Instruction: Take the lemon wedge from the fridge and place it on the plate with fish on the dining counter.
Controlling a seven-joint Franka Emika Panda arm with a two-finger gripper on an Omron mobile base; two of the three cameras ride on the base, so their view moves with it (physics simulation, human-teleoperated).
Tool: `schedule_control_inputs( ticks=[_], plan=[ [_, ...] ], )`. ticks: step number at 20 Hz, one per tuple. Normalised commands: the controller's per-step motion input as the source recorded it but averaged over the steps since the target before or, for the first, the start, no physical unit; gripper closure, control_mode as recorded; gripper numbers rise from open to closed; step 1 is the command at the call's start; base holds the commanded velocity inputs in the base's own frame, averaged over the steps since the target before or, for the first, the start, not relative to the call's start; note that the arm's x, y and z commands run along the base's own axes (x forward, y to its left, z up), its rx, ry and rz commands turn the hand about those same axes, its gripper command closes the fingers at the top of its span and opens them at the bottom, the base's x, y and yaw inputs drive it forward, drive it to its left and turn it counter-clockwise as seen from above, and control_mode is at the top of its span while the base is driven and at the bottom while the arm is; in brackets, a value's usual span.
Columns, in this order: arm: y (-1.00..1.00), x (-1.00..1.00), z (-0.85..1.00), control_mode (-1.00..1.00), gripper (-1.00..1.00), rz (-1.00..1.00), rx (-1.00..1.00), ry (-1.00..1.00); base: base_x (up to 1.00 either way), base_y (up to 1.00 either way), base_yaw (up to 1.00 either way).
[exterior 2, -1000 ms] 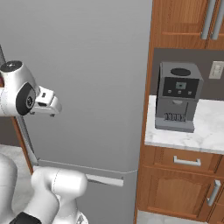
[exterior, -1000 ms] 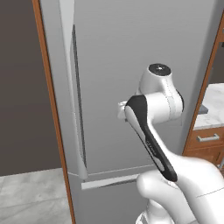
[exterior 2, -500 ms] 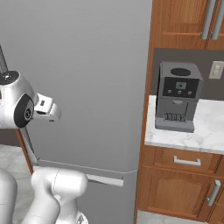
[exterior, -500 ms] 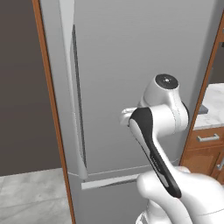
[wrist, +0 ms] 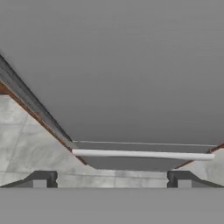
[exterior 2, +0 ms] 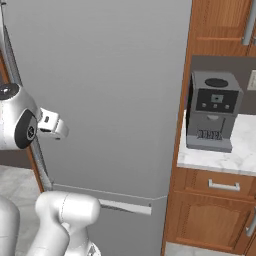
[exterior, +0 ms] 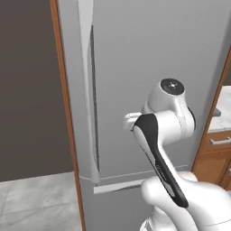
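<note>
The fridge (exterior: 149,58) stands shut, its door a smooth, matte grey metal slab with a long vertical handle (exterior: 92,103) down its left edge. Before the door, the gripper (wrist: 112,180) is spread wide, holding nothing. A boxy grey coffee machine (exterior 2: 212,110) sits right of the fridge on veined marble.

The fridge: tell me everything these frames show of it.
The fridge is tall, with a smooth grey metallic front and its upper door shut. A long vertical handle runs down that door's left edge. Below it a pale horizontal handle marks the lower freezer drawer, also closed. A brown wooden panel borders the fridge on the left and wooden cabinets stand on its right. It stands on a pale tiled floor. The arm stands before it, not touching.
</note>
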Motion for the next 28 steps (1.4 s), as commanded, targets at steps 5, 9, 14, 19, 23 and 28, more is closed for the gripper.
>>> schedule_control_inputs(
  ticks=[5,9,14,19,23,28],
  plan=[
    [0.0,0.0,0.0,1.0,-1.0,0.0,0.0,0.0,-0.04,0.68,0.0],
    [0.0,0.0,0.0,1.0,-1.0,0.0,0.0,0.0,-0.77,0.23,0.0],
    [0.0,0.0,0.0,1.0,-1.0,0.0,0.0,0.0,-0.68,0.19,0.0],
    [0.0,0.0,0.0,1.0,-1.0,0.0,0.0,0.0,-0.41,0.08,0.0],
    [0.0,0.0,0.0,1.0,-1.0,0.0,0.0,0.0,-0.38,0.01,0.0],
    [0.0,-0.21,0.01,-1.0,-1.0,0.0,0.0,-0.07,-0.29,0.0,0.0]
  ],
)
